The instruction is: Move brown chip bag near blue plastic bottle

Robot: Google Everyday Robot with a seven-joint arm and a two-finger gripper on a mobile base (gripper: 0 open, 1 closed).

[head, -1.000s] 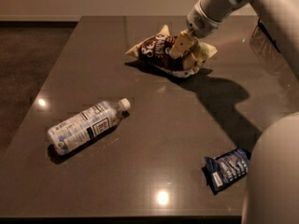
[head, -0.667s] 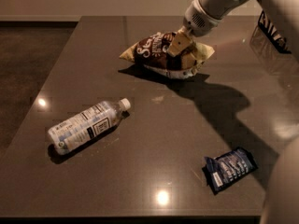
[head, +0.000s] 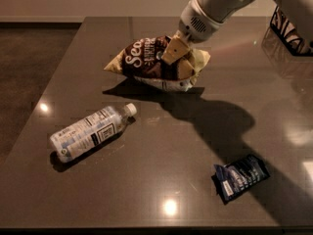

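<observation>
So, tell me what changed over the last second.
The gripper, jaws closing on the brown chip bag, carried it left and slightly toward the camera, closer to the blue plastic bottle. Nothing was let go. The bottle and the small dark blue foil packet lie where they were.

Glossy dark table (head: 161, 180), blue foil packet (head: 241, 176) lying front right

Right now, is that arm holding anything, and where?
Yes: the gripper is shut on the brown chip bag, pinching its crumpled right-hand end.
</observation>
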